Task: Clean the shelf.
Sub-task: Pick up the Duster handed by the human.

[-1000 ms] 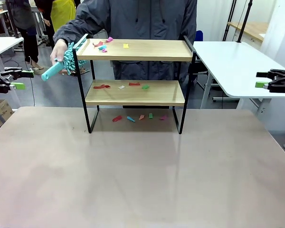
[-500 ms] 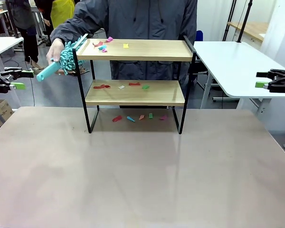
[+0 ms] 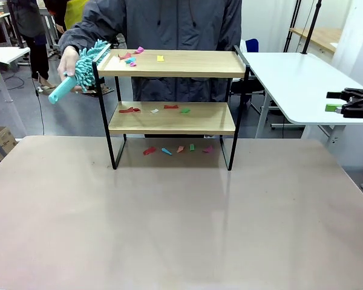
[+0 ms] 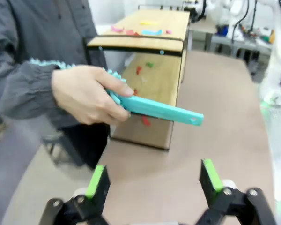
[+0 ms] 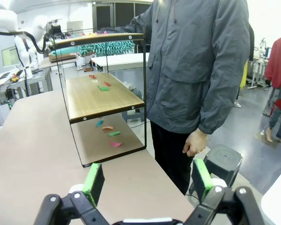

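The shelf (image 3: 193, 63) stands at the table's far middle, with coloured paper scraps (image 3: 132, 57) on its top board, its lower board and the table beneath it. At its left end a person's hand (image 3: 68, 60) holds a teal fluffy duster (image 3: 85, 67) against the top rail. In the left wrist view my left gripper (image 4: 153, 180) is open and empty, a short way from the hand (image 4: 86, 96) and the duster's handle (image 4: 161, 111). Off the table's right side my right gripper (image 3: 345, 104) is also open and empty (image 5: 147, 180), and it looks along the shelf (image 5: 98, 98).
The person stands behind the shelf, the other hand (image 5: 195, 142) hanging by the side. A white side table (image 3: 296, 78) lies at the far right. The brown table (image 3: 181, 229) stretches bare from the shelf to its near edge.
The person's hand has lifted the duster up toward the top board's left end. My left gripper has moved up and nearly out of the front view. The right gripper has not moved.
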`<state>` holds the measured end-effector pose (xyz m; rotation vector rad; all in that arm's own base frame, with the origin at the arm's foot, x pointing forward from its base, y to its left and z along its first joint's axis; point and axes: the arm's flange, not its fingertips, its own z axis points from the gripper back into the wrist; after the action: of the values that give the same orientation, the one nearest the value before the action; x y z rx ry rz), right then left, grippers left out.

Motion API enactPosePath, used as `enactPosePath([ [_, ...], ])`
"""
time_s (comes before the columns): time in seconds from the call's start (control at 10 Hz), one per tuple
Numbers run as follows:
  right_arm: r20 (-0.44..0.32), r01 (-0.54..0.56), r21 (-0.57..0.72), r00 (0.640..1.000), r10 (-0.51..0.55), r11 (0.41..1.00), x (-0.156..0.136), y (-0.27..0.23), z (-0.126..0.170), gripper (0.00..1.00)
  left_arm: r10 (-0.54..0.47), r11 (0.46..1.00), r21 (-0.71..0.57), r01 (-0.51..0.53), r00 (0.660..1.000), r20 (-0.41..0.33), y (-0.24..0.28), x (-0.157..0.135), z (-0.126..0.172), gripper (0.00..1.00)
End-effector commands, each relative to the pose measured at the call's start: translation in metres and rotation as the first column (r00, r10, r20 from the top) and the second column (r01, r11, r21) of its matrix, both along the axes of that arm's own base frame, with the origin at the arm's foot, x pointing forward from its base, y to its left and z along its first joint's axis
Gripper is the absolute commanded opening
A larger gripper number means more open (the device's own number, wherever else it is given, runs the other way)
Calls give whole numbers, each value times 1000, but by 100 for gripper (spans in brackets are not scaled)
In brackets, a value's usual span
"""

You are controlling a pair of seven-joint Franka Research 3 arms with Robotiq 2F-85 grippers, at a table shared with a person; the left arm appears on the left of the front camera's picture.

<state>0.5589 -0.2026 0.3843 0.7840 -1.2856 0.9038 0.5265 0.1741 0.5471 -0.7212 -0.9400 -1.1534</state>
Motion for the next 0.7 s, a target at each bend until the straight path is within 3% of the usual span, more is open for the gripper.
enactPosePath([
  [0.0,4,-2,1,1000,2,1000,1,2,2,100,60,990,135,-35,980,-190,-25,-26,42,100],
  [0.1,4,-2,1,1000,2,1000,1,2,2,100,175,975,176,-136,957,-230,-37,-42,65,100],
  [0.2,4,-2,1,1000,2,1000,1,2,2,100,345,922,280,-267,895,-282,-54,-58,88,100],
  [0.3,4,-2,1,1000,2,1000,1,2,2,100,453,866,345,-362,860,-233,-73,-71,102,100],
  [0.4,4,-2,1,1000,2,1000,1,2,2,100,508,832,397,-387,820,-265,-94,-81,113,100],
  [0.6,4,-2,1,1000,2,1000,1,2,2,100,633,739,473,-480,734,-244,-133,-82,110,100],
])
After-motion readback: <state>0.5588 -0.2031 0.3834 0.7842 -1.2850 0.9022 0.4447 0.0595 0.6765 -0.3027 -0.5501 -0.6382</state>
